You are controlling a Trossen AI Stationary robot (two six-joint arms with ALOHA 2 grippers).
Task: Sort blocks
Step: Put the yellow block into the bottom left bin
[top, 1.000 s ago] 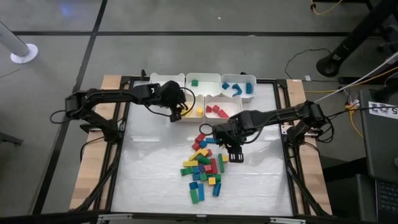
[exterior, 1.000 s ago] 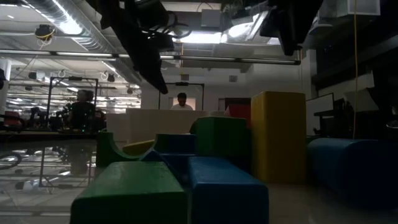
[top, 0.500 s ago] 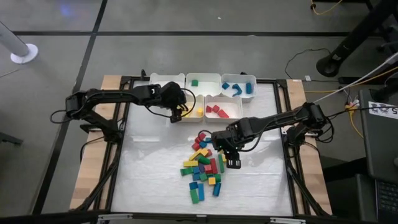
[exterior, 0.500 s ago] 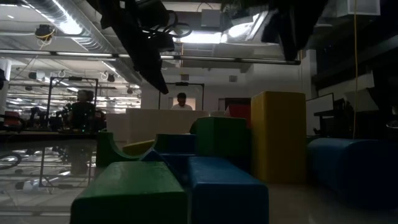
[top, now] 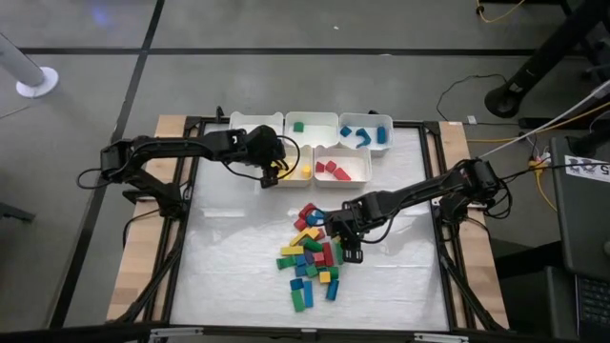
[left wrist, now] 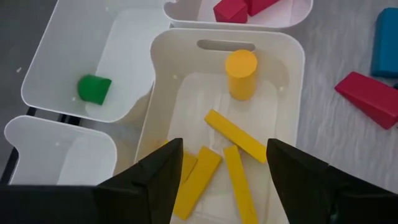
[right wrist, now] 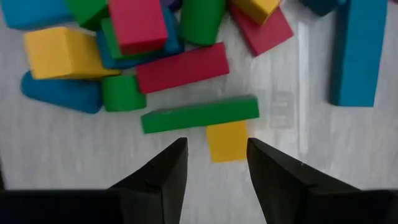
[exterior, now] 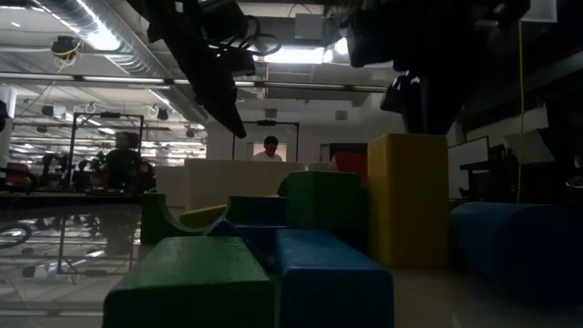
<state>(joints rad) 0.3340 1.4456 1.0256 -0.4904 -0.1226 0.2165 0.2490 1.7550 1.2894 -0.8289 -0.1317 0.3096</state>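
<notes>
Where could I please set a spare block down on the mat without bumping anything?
The mat is bare between its left edge and the block pile, and likewise right of the pile. It is crowded at the pile, under the right pincer, and around the bins.

Left hand [top: 271,175] over a front bin, right hand [top: 349,250] above the blocks [top: 312,254] mid-table

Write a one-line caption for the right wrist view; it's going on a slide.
Right tool, open, hovers above a small yellow block beside a long green block at the edge of the mixed pile.
</notes>
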